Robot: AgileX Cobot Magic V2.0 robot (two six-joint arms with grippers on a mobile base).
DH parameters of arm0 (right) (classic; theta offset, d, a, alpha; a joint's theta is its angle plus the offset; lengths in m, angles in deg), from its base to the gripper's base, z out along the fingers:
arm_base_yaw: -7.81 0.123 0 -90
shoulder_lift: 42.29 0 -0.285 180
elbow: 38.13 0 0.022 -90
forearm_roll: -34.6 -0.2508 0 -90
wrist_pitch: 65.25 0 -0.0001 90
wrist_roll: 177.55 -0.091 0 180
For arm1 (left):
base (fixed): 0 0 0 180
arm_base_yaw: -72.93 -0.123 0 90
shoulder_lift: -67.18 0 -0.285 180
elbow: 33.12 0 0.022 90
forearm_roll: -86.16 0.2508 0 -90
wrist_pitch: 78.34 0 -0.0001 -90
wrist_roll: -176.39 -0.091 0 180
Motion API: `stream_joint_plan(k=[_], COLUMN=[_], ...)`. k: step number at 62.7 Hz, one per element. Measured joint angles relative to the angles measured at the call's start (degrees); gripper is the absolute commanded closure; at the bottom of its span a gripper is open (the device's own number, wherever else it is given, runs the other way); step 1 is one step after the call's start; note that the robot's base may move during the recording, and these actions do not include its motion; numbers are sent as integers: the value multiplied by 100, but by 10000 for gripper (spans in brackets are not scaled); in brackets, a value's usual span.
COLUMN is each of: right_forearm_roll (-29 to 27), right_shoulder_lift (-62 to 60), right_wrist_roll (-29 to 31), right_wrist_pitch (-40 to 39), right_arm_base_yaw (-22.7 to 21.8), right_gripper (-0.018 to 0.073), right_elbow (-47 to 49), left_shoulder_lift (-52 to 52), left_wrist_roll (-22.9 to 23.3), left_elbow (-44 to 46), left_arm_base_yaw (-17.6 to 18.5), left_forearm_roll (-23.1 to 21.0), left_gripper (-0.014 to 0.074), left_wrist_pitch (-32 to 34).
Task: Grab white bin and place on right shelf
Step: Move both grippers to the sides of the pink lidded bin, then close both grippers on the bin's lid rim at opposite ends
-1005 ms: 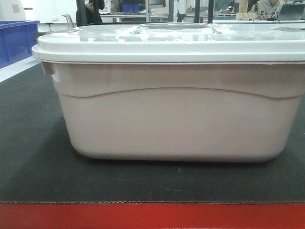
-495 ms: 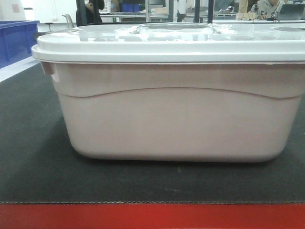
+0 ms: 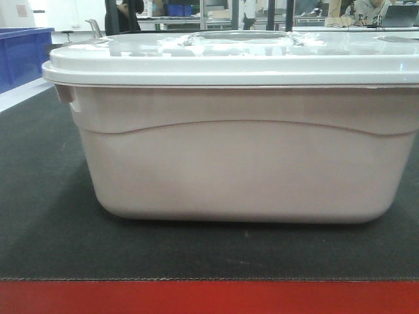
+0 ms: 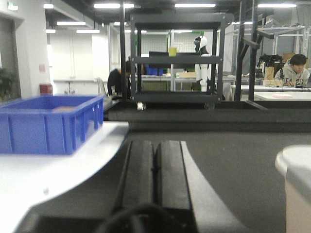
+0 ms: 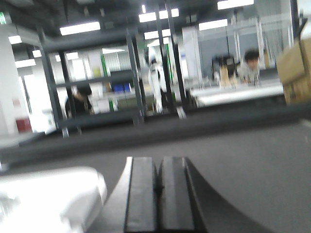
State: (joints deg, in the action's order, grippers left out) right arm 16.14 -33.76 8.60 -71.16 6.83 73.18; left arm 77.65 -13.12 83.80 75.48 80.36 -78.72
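The white bin (image 3: 242, 167), off-white and pinkish with a flat white lid (image 3: 236, 62), fills the front view, resting on the dark mat. In the left wrist view its corner (image 4: 297, 179) shows at the lower right, to the right of my left gripper (image 4: 156, 145), which is shut with its pads together and empty. In the right wrist view the bin's lid corner (image 5: 48, 194) lies to the left of my right gripper (image 5: 159, 162), also shut and empty. Neither gripper touches the bin. The right shelf is out of view.
A blue open crate (image 4: 48, 121) stands on a white surface at the left. The dark mat (image 3: 39, 222) has a red front edge (image 3: 209, 297). A dark rack (image 4: 175, 58) stands beyond the table. A cardboard box (image 5: 294, 63) sits at far right.
The front view has shifted very slightly: the bin sits a touch lower and nearer in the frame. Nothing else differs.
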Motion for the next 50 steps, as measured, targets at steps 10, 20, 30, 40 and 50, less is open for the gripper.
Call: stream_joint_plan(k=[10,20,30,40,50], right_forearm_roll=[0,0,0,-26,-721], right_shoulder_lift=[1004,2102,3147,3912,4588], right_wrist_roll=[0,0,0,0,0], right_wrist_pitch=[101,183,457,1296,2748], right_arm_base_yaw=[0,0,0,0,0], right_gripper=[454,249,3,-34,-32], right_elbow=[1257,1932,2500,3126,4019], left_shoulder_lift=[1130,2227,3096,3684,4429], left_wrist_roll=[0,0,0,0,-17], left_elbow=[1679,2589,2929,3147,3692], left_arm_base_yaw=[0,0,208,555,691], left_forearm_roll=[161,-138,-632,-822,-1461], left_gripper=[639,454,284,206,207], left_wrist_pitch=[-1168,-1791,-2170,-2615,-3540])
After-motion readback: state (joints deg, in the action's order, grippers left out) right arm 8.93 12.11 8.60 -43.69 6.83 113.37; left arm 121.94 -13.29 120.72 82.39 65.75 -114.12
